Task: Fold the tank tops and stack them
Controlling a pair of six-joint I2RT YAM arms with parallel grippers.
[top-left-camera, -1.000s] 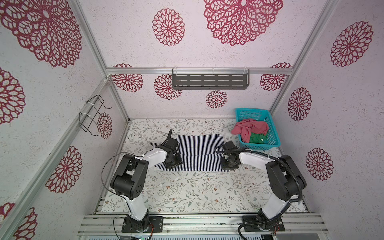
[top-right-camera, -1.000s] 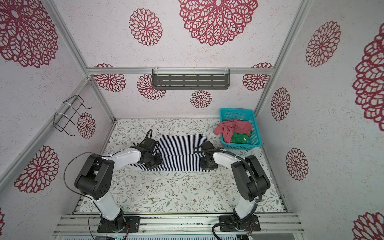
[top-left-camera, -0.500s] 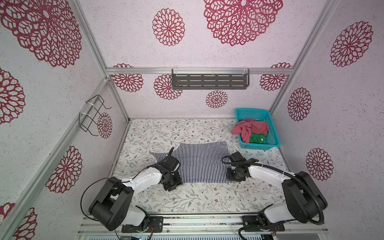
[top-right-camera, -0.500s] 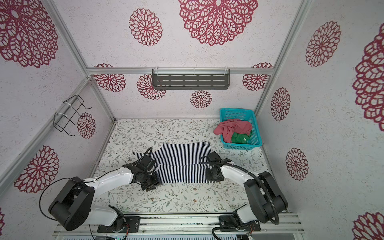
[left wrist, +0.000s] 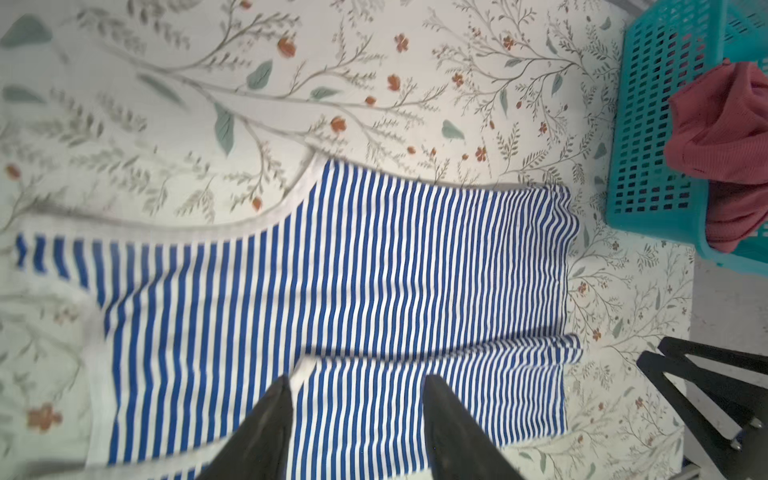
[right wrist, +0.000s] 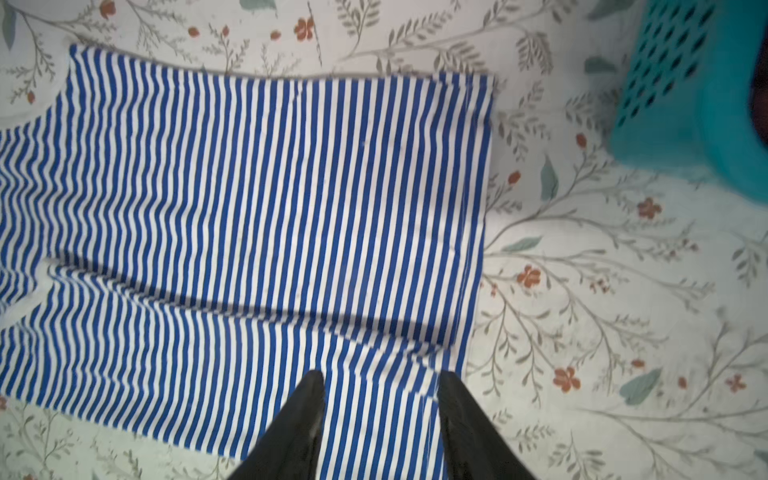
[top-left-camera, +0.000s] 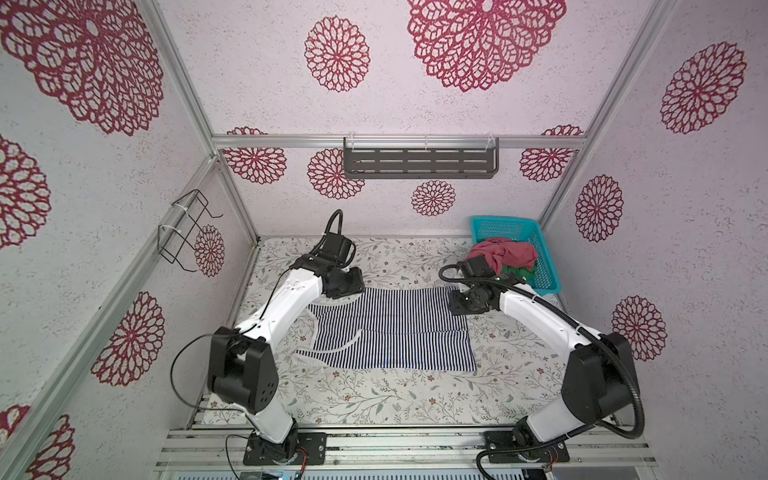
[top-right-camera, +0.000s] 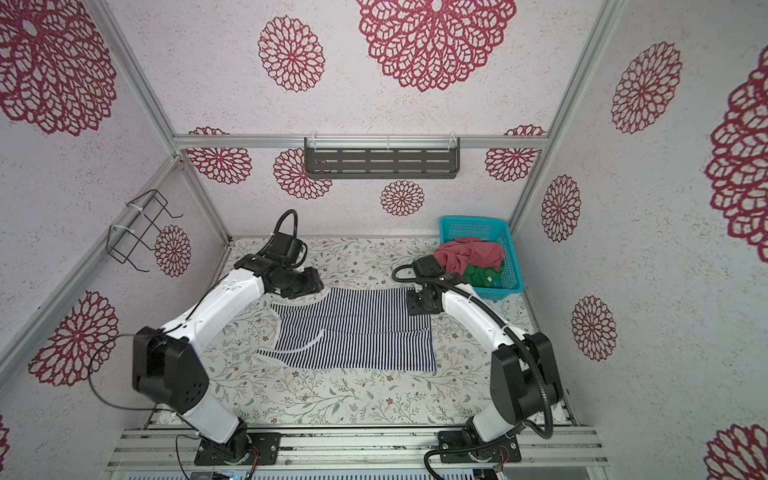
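The striped tank top (top-left-camera: 395, 332) lies flat on the floral table in both top views, hem to the right. Its near part is folded over the middle, and the flap's edge (left wrist: 436, 353) shows in both wrist views. My left gripper (top-left-camera: 351, 286) hovers above the top's armhole side. It is open (left wrist: 357, 380), with only cloth below the fingers. My right gripper (top-left-camera: 457, 305) hangs over the hem side, open too (right wrist: 380, 376), holding nothing. The red-pink tank top (top-left-camera: 505, 255) and the green one (top-left-camera: 517, 272) sit bunched in the basket.
The teal mesh basket (top-left-camera: 544, 266) stands at the back right corner, close to my right arm. A grey shelf (top-left-camera: 419, 162) hangs on the back wall. A black wire rack (top-left-camera: 185, 232) sticks out from the left wall.
Both grippers have moved from the top's near edge toward the far side and risen. The near part of the striped top still lies folded over. The jaws stand wider.
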